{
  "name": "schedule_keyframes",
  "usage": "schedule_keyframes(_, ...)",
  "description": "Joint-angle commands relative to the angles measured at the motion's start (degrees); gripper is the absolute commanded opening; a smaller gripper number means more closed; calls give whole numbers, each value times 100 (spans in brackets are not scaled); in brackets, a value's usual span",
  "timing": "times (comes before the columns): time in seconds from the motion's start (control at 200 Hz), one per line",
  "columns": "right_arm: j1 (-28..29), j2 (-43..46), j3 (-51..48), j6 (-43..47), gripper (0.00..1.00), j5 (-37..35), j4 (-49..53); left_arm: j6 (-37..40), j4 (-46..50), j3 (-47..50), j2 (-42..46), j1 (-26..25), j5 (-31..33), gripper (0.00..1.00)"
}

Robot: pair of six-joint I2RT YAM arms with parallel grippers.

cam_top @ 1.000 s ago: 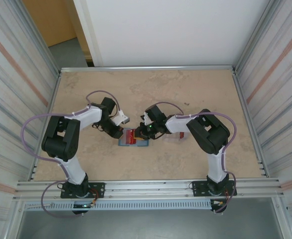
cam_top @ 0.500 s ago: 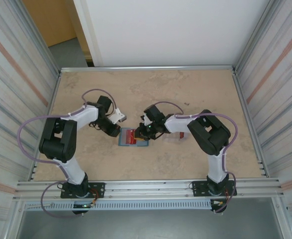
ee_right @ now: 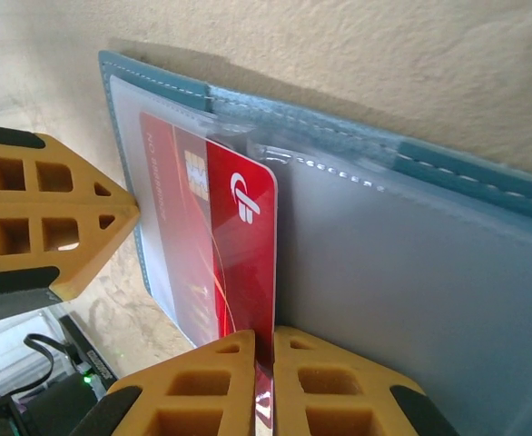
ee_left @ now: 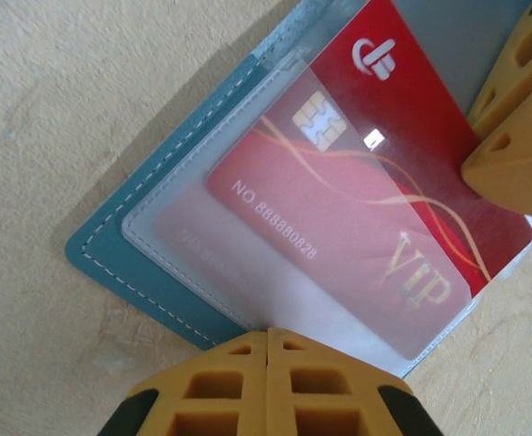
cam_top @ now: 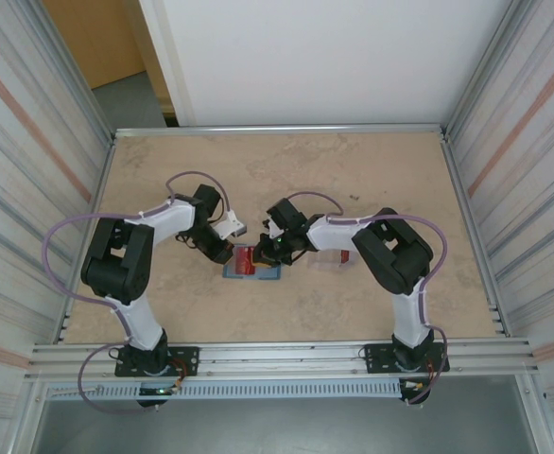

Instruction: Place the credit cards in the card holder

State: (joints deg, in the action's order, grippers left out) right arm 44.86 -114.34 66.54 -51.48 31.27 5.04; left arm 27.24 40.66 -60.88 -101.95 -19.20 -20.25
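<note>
The teal-blue card holder [cam_top: 268,272] lies open on the table between the two arms. In the right wrist view my right gripper [ee_right: 266,350] is shut on the edge of a red credit card [ee_right: 243,245]. That card lies nearly flat, half inside the holder's [ee_right: 429,282] clear pocket. Seen from the left wrist, the card [ee_left: 366,209] lies partly under the frosted sleeve of the holder [ee_left: 130,263]. My left gripper [ee_left: 268,338] is shut, its tips pressing on the sleeve's near edge. From above, the left gripper [cam_top: 230,250] and the right gripper [cam_top: 263,253] flank the holder.
A second red card [cam_top: 345,255] and a clear plastic case [cam_top: 325,264] lie just right of the holder, under the right forearm. Metal rails and corrugated walls enclose the beige table [cam_top: 286,170], which has free room at the back.
The right gripper has edged left with the card, pushing it a little further into the pocket. The left gripper drew back slightly, then returned to the holder's edge.
</note>
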Motion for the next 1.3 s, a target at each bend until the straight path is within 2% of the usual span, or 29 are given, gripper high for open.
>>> schedule_keyframes(0.0,86,-215,195,66,10,-75,225,151,72,-23,-158,-13,93,0)
schedule_keyframes(0.361,178,-405,486,33,11,-27,219,7,225,-199,-207,-58,-40,0)
schedule_keyframes(0.997,329,-248,596,103,20,-15,485,-114,275,-207,-117,-27,-33,0)
schedule_keyframes(1.293,310,-180,548,104,21,-90,526,-188,204,-143,-19,276,133,0)
